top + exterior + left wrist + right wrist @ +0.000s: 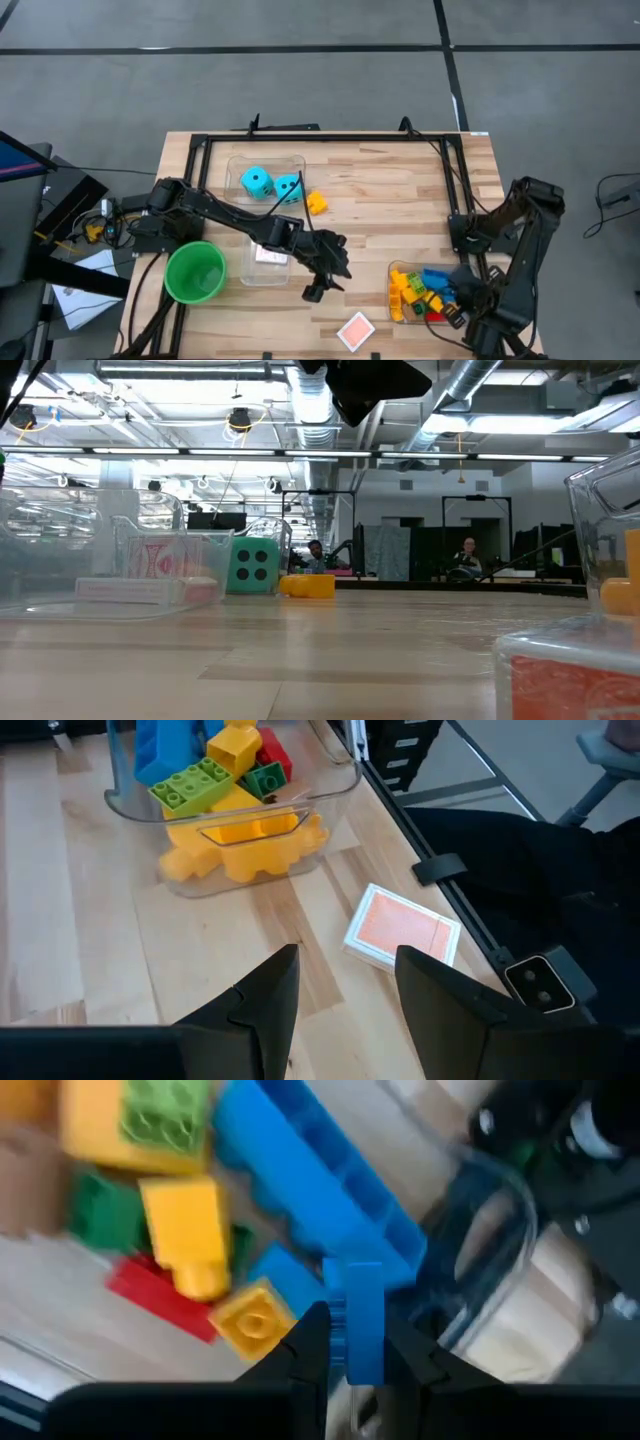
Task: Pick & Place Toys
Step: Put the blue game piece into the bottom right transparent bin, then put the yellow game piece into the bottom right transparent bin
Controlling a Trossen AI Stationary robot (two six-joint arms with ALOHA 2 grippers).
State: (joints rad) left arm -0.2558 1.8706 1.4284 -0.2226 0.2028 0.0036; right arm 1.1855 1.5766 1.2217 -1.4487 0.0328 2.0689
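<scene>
Blue brick [362, 1325] sits pinched in our right gripper [356, 1342] over the brick bin [395, 296], likely for dropping in, while our left gripper [343, 982] hangs part-open and empty near the playing cards [402, 927].

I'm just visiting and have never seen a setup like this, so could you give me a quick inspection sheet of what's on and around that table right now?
Surface: wooden table, framed by a black rail.
Job's things: two cyan dice in the far clear bin; a yellow brick loose beside it; playing cards in the near-left bin; one card deck loose at the near edge; mixed bricks in the right bin.
Clutter: green cup at the left.
Hands: left hand open, empty, hovering near the loose deck; right hand shut on a blue brick over the right bin.
Cables: wires by the left arm's base.
Surroundings: grey floor; people seated far behind.
</scene>
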